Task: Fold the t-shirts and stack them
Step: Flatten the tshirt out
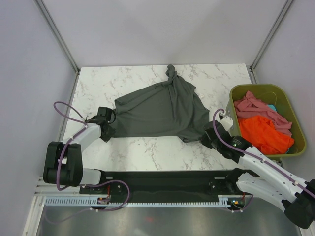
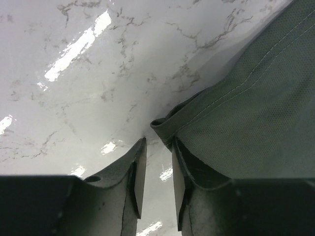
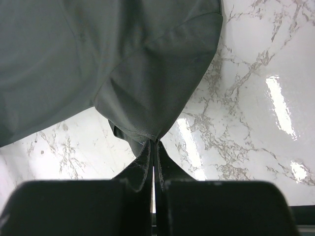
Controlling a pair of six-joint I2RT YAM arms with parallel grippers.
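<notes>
Left gripper (image 2: 158, 145) is being held narrowly parted, empty; the charcoal t-shirt (image 1: 160, 110), spread on the table (image 1: 147, 152), is lying just ahead-right, its near right corner being pinched by the right gripper (image 3: 153, 143).

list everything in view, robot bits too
dark charcoal grey cloth t-shirt: one, grey, rumpled mid-table
bright orange cloth t-shirt: one, orange, in bin
dusty pink cloth t-shirt: one, pink, in bin
olive-green plastic bin: one, green, at table's right edge
white marble table: one, grey-veined white, under the grey shirt
left claw: one, black, open at grey shirt's left hem
right claw: one, black, shut on its right corner
</notes>
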